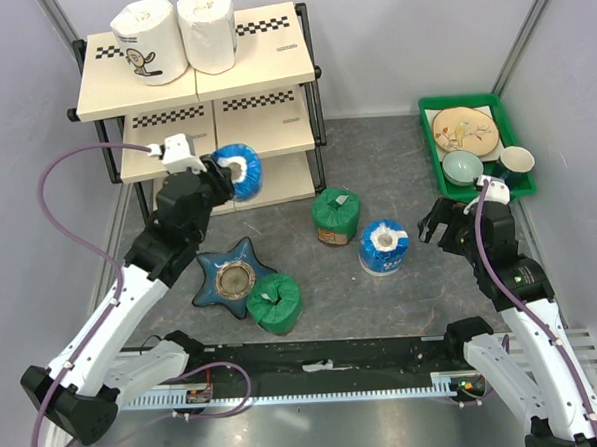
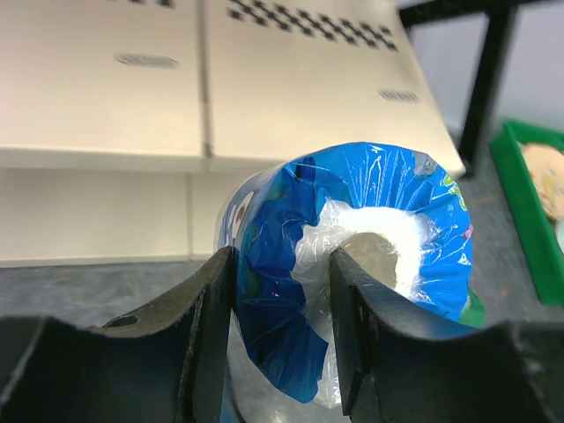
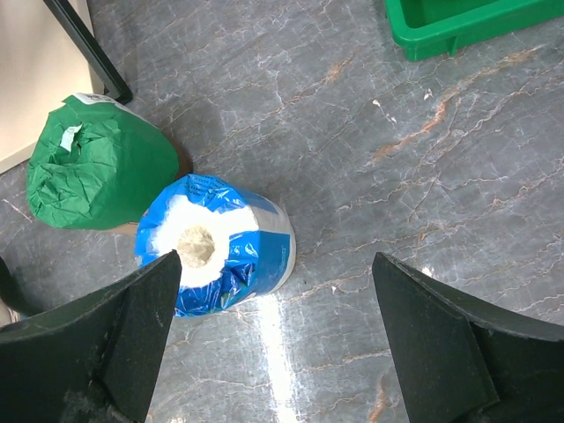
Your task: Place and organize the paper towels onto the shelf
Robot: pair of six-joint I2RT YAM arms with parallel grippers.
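- We count six paper towels – two white, two blue, two green.
- The two white rolls (image 1: 150, 41) (image 1: 207, 28) stand upright and side by side on the top board of the three-tier shelf (image 1: 260, 60).
- One blue roll (image 2: 379, 203) is off the table (image 1: 376, 169), tipped on its side at the front of the middle tier. We cannot tell whether it touches the board.
- The left gripper (image 2: 284, 273) is clamped on that roll's wall – one finger in the hollow core, one outside the wrapper.
- The second blue roll (image 3: 216, 247) stands upright on the table, with one green roll (image 3: 97, 172) just beside it.
- The other green roll (image 1: 276, 303) lies against one blue star-shaped dish (image 1: 231, 277).
- The right gripper (image 3: 275, 264) hangs over the table by the standing blue roll, fingers wide apart and holding nothing.
- One green tray (image 1: 459, 100) at the far right holds three dishes that we can make out.
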